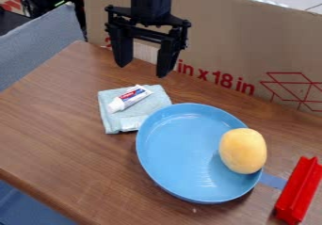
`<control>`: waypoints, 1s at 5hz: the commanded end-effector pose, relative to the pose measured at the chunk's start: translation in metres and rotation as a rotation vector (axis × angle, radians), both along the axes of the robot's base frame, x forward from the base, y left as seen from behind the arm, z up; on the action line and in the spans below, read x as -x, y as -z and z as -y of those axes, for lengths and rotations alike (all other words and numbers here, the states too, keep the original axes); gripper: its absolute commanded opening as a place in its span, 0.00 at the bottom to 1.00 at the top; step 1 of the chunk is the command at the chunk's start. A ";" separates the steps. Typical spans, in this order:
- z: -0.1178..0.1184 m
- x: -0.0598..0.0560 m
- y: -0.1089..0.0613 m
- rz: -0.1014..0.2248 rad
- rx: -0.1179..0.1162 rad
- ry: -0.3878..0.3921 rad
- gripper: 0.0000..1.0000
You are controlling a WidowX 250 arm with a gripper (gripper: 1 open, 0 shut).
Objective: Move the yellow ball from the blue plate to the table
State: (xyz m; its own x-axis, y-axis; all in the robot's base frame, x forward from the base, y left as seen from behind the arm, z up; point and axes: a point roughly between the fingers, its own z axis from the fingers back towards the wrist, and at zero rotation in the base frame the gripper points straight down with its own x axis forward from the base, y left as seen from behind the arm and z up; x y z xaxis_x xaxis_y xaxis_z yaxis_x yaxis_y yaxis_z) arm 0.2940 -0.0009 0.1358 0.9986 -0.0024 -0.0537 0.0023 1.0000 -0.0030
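See the pincer (143, 67) hanging open over the back of the worktop (70, 125), two fingers spread well apart and holding nothing; see wood grain running broadly to the left and front-left of the pincer, out to a rounded darker edge nearer the camera; find a gray padded surface (40, 48) beyond the left edge, and one cardboard box (239, 45) printed in red standing behind the pincer and stretching to its right, limiting room on that side; see a narrower strip of wood between box and plate; count one blue plate (183, 158), in front of the pincer and to its right, with a shallow raised rim; find one yellow ball (243, 151) in it, toward the right side and farther from the pincer than the plate's left rim; count one folded pale cloth (111, 102) just in front of the pincer, beside the plate, with one white tube (128, 99) lying across it, marked in blue and red; see another small whitish item (131, 123) at the cloth's front, too small to name; count one red object (298, 191) farthest to the right and front of the pincer, just beside the plate and reaching the picture's right side.
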 end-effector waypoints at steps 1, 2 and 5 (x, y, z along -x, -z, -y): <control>-0.004 0.005 -0.004 -0.027 -0.009 0.009 1.00; 0.011 0.008 0.008 -0.049 -0.011 -0.002 1.00; 0.053 -0.012 0.031 -0.040 0.001 0.095 1.00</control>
State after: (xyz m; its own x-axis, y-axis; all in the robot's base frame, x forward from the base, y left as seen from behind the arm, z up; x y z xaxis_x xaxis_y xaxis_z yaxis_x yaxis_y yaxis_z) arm 0.3038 -0.0525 0.0909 0.9852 -0.0952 -0.1429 0.0952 0.9954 -0.0068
